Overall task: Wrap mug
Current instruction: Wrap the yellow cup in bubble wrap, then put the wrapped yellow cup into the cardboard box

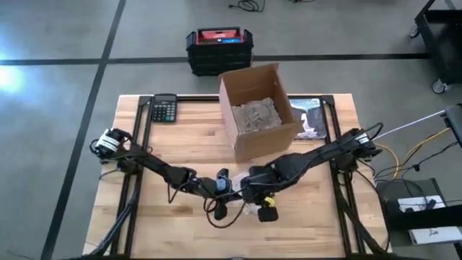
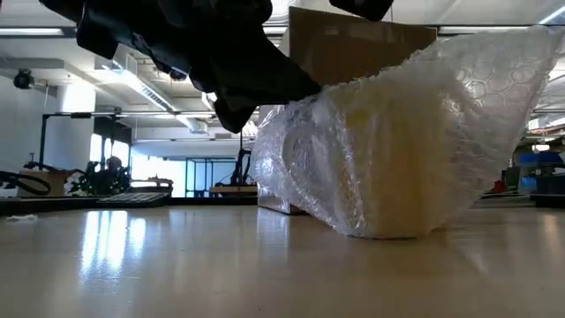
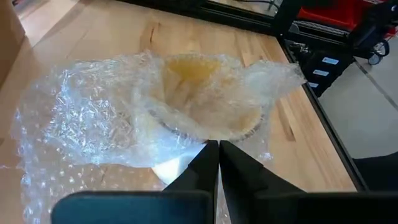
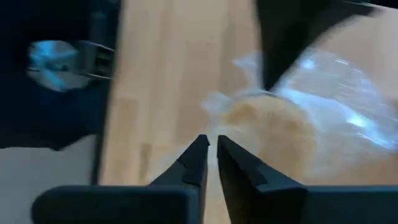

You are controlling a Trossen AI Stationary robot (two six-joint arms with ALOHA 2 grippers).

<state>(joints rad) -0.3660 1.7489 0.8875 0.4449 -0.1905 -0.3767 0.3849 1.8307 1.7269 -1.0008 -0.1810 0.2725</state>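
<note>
Left arm: reaches in from the desk's [image 1: 180, 224] left edge, stretched low across the wood toward the front centre. Left claw [image 3: 218, 149]: tips drawn together to a hairline gap, nothing between them, pointing at the wrapped bundle just ahead.

Right arm: comes in from the right edge, angled across the front of the cardboard box [image 1: 258, 110], elbow raised, wrist dropped to the same central spot. Right claw [image 4: 211, 144]: tips nearly touching, a narrow slit left between, holding nothing; it hovers over the desk just beside the bundle.

Mug [image 3: 202, 99]: pale yellow, sits at the front centre of the desk between the two claws, loosely covered by bubble wrap [image 3: 87, 118]. In the left wrist view its mouth faces up toward the camera, which suggests the long axis is upright or slightly tilted (the wrap blurs the outline, so the exact lean cannot be told; the handle's direction cannot be made out).

Bubble wrap: crumpled around and over the mug, one loose sheet sticking out to one side, raised off the desk; in the low view it rises to a peak on the side away from the arms.

Also on the desk: a calculator [image 1: 164, 109] at the back left corner; the open cardboard box at back centre with crumpled packing inside.
</note>
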